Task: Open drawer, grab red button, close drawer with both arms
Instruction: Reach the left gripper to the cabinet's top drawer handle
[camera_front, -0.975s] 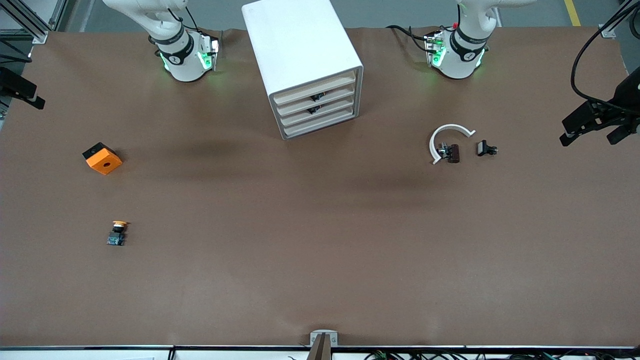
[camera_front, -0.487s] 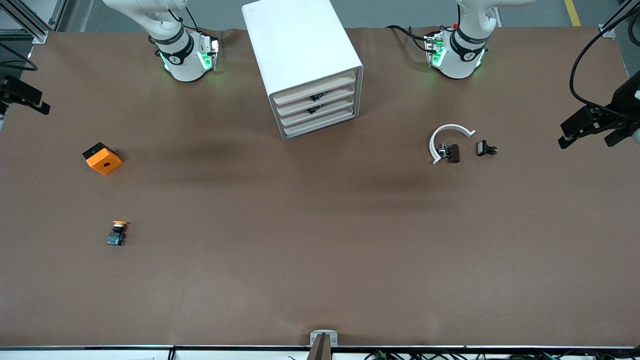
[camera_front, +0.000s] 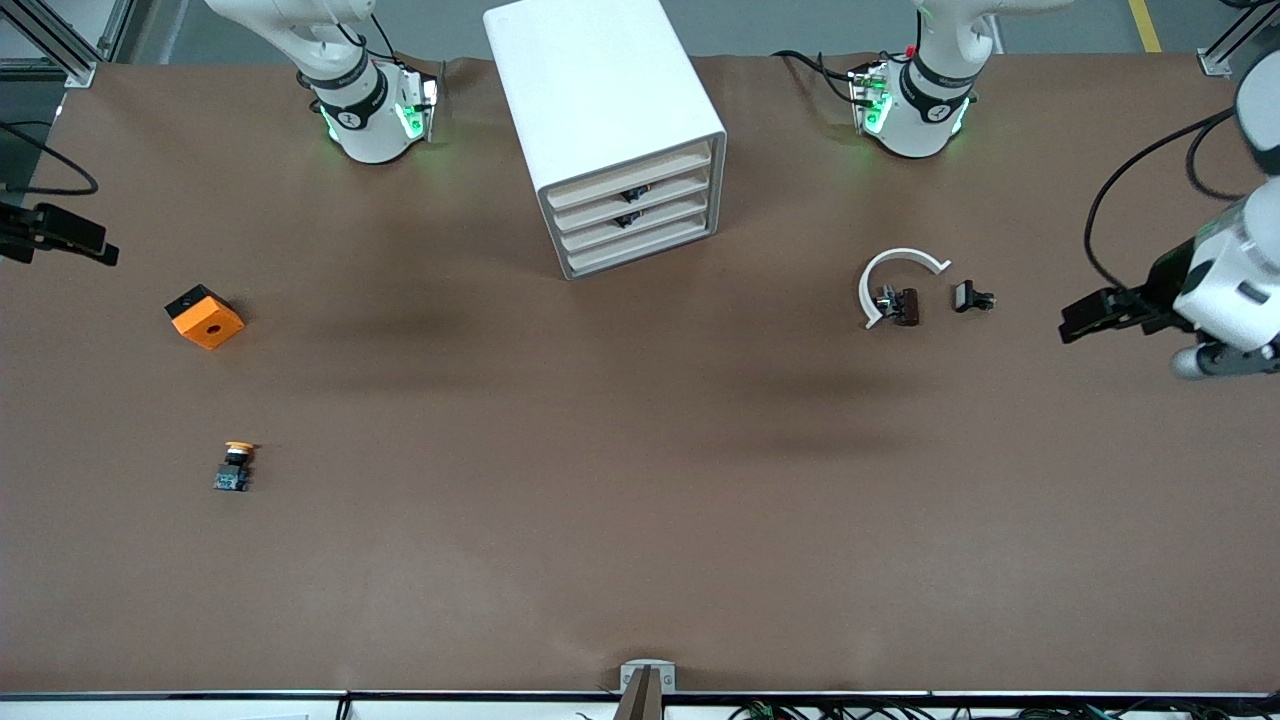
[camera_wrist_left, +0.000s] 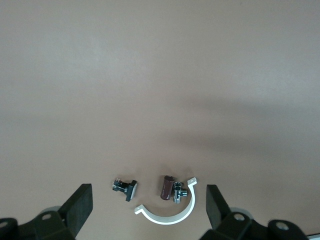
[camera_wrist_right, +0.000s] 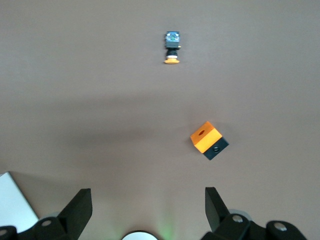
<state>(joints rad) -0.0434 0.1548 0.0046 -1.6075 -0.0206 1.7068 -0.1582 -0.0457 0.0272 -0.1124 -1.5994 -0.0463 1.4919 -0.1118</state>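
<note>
1. Left pincer (camera_front: 1068, 327): wide open, empty; swung in from table's edge, now hangs nr white clip (camera_front: 893, 276).
2. Right pincer (camera_front: 100, 250): open, empty, inching in.
3. Cabinet (camera_front: 605, 130) at table's arm-base edge; drawer (camera_front: 633, 199) shut, button not visible. Approach only begun.

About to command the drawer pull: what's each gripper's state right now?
Left gripper: open, holding nothing.
Right gripper: open, holding nothing.

Orange cube (camera_front: 204, 316), orange-capped button (camera_front: 234, 467), white ring (camera_front: 893, 277) on table.
</note>
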